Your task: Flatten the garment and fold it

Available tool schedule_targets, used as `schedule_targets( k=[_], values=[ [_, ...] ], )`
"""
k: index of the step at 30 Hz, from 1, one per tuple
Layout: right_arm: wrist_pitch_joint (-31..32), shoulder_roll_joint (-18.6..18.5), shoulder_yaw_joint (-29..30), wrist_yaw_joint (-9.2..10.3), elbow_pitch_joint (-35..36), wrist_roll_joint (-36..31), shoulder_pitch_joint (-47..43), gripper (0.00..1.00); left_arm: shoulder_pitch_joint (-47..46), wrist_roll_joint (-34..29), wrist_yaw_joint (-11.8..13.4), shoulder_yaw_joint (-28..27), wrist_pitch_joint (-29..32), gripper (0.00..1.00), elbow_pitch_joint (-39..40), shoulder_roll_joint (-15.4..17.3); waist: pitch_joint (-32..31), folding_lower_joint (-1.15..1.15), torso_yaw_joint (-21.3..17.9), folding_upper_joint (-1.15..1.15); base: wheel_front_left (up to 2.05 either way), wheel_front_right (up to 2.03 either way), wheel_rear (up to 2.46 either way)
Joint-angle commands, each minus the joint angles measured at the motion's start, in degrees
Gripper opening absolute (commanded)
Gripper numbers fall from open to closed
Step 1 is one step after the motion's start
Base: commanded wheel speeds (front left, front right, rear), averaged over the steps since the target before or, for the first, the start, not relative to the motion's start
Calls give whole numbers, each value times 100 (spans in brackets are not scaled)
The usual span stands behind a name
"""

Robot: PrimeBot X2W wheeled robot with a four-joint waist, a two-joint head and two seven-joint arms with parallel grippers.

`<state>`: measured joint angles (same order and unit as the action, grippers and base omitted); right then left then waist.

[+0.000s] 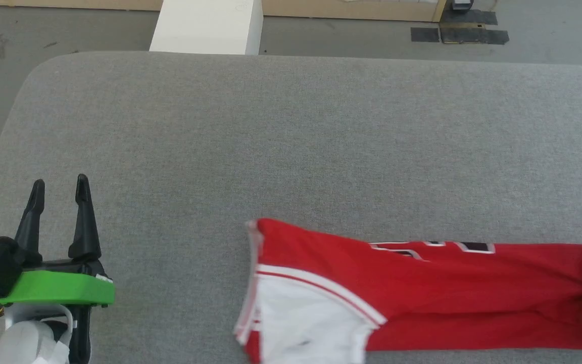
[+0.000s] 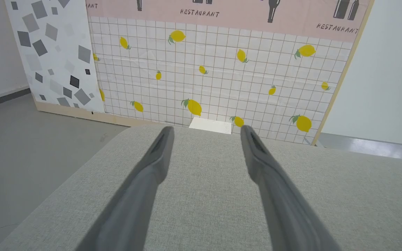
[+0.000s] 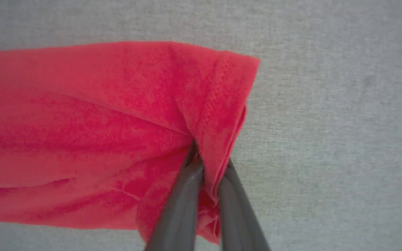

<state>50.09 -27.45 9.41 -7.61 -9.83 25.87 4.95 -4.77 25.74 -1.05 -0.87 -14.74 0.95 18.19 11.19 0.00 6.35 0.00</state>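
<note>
The garment lay in a long strip along the near edge of the grey table, its red end pinched by the right gripper; the left gripper sat splayed, empty, over the table's left side. Pulling one-handed could bunch it

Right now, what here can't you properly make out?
- Head view: the garment runs off the right and bottom edges, so its full outline is cut off.
- Head view: its black lettering is mostly tucked under a fold.
- Right wrist view: the right end effector has its tips buried in red cloth.
</note>
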Motion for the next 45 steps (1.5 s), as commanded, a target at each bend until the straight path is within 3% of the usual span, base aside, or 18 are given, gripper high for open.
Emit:
schedule_targets(
  k=[1, 5, 9, 17, 22, 25, 36, 45],
  values=[
    [77, -76, 205, 12, -39, -148, 47, 0, -80, -75, -47, -18, -25, 100, 16, -5, 7, 0, -2, 0, 0, 0, 0],
    [308, -145, 600, 12, -9, -587, -5, 0, -59, -97, -72, -15, -26, 100, -20, 5, 3, 0, -22, 0, 0, 0, 0],
    [492, -154, 610, 12, 297, -809, -45, 0, -22, -83, -78, -2, -26, 100, -66, -9, -50, 0, -61, 0, 0, 0, 0],
    [1396, -500, -338, 12, 1878, -457, -413, 0, 67, -58, -72, 47, -26, 100, -110, -48, -258, 0, -145, 0, 0, 0, 0],
    [1872, -384, -937, 12, 2800, -105, -307, 0, 91, -31, -65, 85, -15, 100, -111, -68, -306, 0, -175, 0, 0, 0, 0],
    [1917, -261, -1389, 12, 2997, 21, -112, 0, 81, -26, -62, 118, -13, 100, -119, -81, -312, 0, -164, 0, 0, 0, 0],
    [1261, 510, -3260, 12, 2202, 261, 788, 0, 86, 23, -57, 199, -5, 100, -114, -155, -260, 0, 125, 0, 0, 0, 0],
    [321, 1463, -4014, 12, 921, 256, 1383, 0, 126, 89, -43, 291, 24, 100, -159, -229, -174, 0, 319, 0, 0, 0, 0]
  ],
)
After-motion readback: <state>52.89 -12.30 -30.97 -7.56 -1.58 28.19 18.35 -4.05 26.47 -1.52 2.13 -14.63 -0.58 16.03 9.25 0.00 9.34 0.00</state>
